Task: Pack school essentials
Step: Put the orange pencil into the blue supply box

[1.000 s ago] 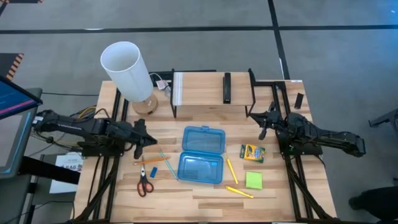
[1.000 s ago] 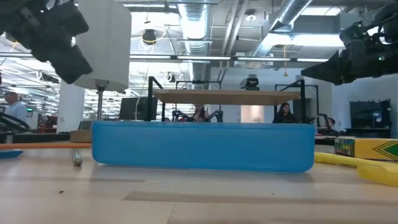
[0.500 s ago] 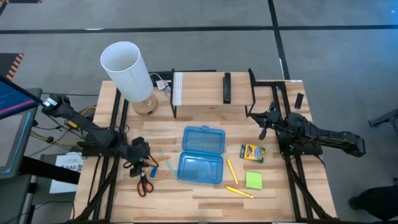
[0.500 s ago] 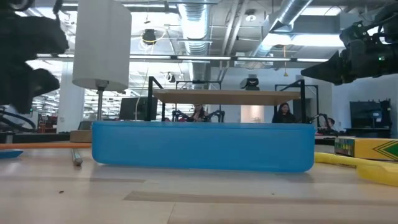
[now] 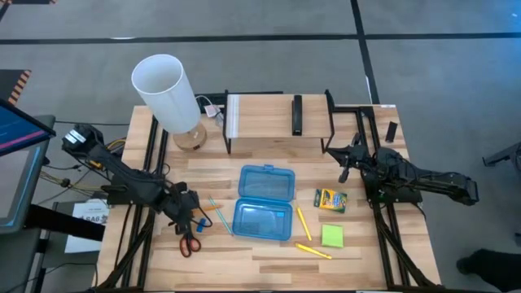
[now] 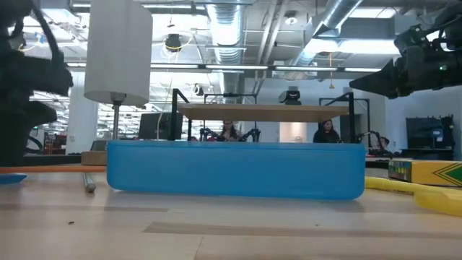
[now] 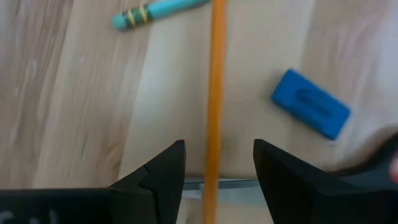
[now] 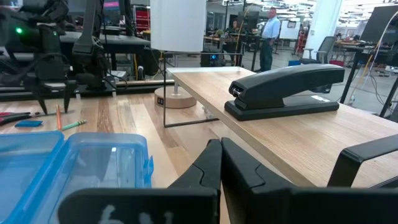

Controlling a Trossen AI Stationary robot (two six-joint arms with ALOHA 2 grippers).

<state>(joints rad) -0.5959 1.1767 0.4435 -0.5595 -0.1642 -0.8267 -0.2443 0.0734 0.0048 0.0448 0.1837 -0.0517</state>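
My left gripper [image 7: 217, 168] stands open, pointing down over the orange pencil [image 7: 216, 93], one finger on each side of it and touching nothing. A small blue eraser [image 7: 311, 112] and a thin light-blue stick [image 7: 158, 11] lie beside it, and the red-handled scissors [image 5: 189, 240] lie nearer the front edge. Right of the case lie the crayon box [image 5: 330, 199], the green sticky-note pad [image 5: 331, 236] and two yellow pencils [image 5: 303, 224]. My right gripper [image 5: 345, 159] hangs shut above the table at the right.
The open blue plastic case [image 5: 263, 202] lies at the table's middle. At the back stand a lamp with a white shade [image 5: 167, 94] and a low shelf [image 5: 269, 114] with a black stapler [image 5: 297, 114] on it. People show in the room beyond.
My left gripper has swung from a downward slant over the table down and toward the near edge. It has tipped to point down and now stands over the orange pencil. The things on the table have kept their places.
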